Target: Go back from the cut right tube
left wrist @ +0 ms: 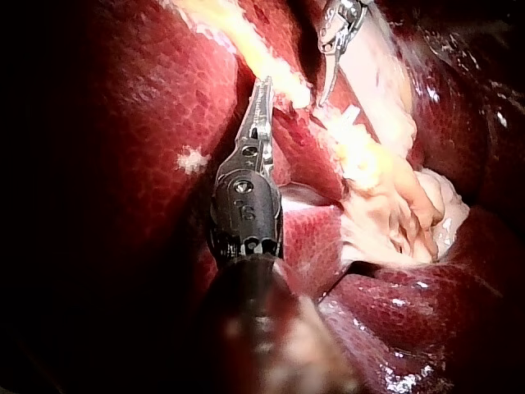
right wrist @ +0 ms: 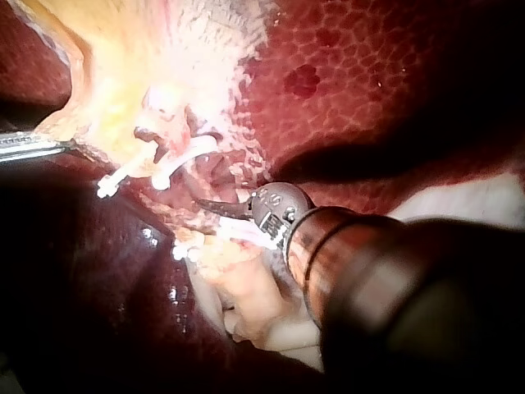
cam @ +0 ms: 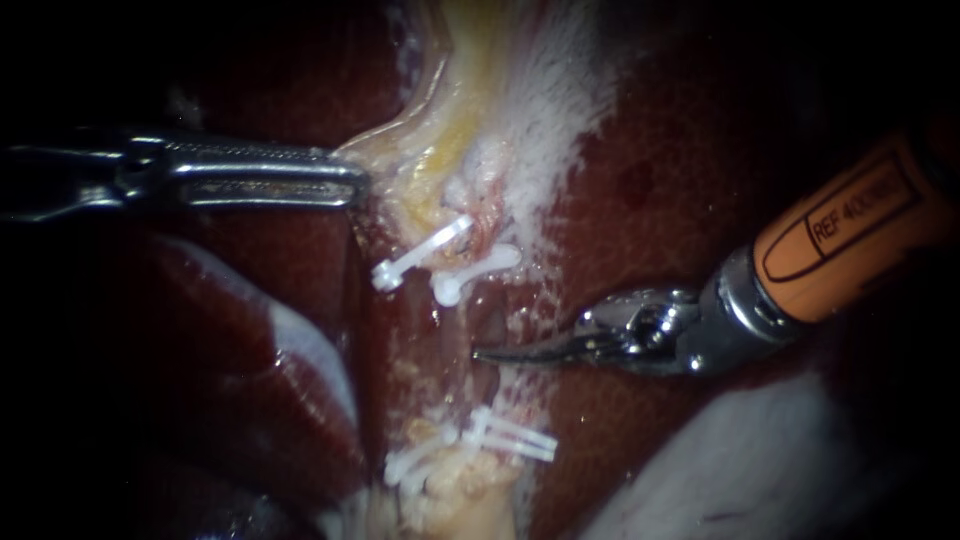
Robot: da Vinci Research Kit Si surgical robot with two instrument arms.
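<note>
A pale tube runs down the middle of the endoscope view and lies parted. Two white clips (cam: 445, 260) sit on its upper stump (cam: 487, 205), and more clips (cam: 480, 440) on its lower stump (cam: 455, 490). My right instrument (cam: 492, 353) has an orange shaft and curved blades, which lie shut and empty in the gap between the stumps; it also shows as the right instrument (right wrist: 215, 205) and the right instrument (left wrist: 326, 86). My left instrument (cam: 350, 182) is shut on the yellowish gallbladder edge (cam: 400, 150), holding it taut; the left instrument (left wrist: 262, 103) grips the same fold.
Dark red liver (cam: 680, 180) surrounds the site on both sides. A glossy liver lobe (cam: 250, 380) bulges below the left instrument. Whitish frayed tissue (cam: 550, 110) lies above the clips. A pale blurred mass (cam: 760, 460) fills the lower right corner.
</note>
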